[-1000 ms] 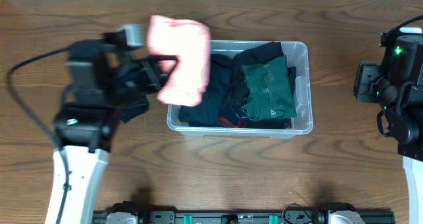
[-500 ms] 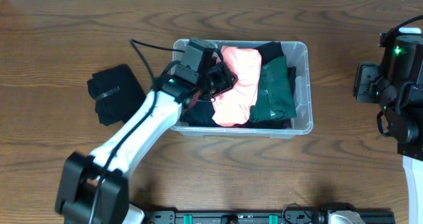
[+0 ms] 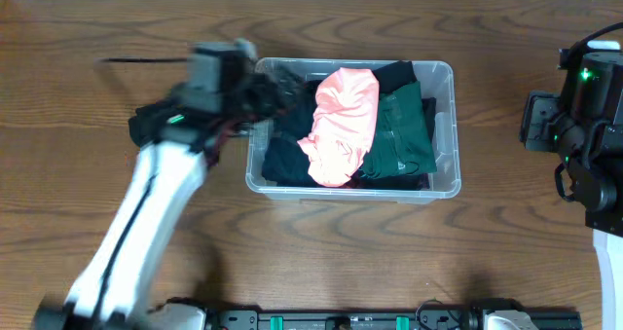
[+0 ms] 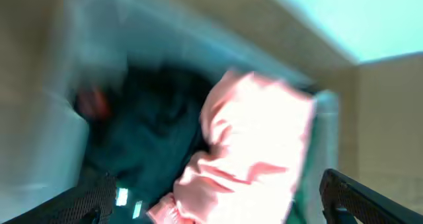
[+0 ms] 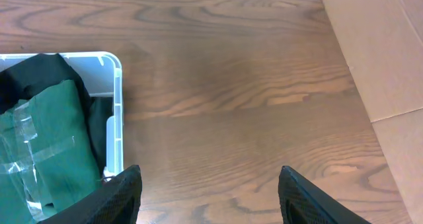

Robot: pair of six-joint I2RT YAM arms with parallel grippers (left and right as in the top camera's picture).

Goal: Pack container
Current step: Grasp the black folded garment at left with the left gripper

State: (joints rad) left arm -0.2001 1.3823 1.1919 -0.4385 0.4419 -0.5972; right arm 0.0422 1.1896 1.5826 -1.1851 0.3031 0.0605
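The container (image 3: 446,126), a clear plastic bin, stands mid-table and holds clothes. A pink garment (image 3: 341,126) lies loose on top, between dark clothes (image 3: 282,153) and a green garment (image 3: 401,135). My left gripper (image 3: 265,94) is motion-blurred over the bin's left rim. In the left wrist view it (image 4: 218,207) is open, its fingertips (image 4: 89,199) spread wide of the pink garment (image 4: 258,141) and apart from it. My right gripper (image 5: 218,197) is open over bare wood, right of the container's corner (image 5: 114,92).
A black garment (image 3: 146,124) lies on the table left of the bin, partly under my left arm. A cardboard sheet (image 5: 377,45) lies at the far right. The right arm (image 3: 584,126) sits at the table's right edge.
My left gripper carried the pink garment into the bin, opened and let it go, and has drawn back to the left rim. The right arm has not moved.
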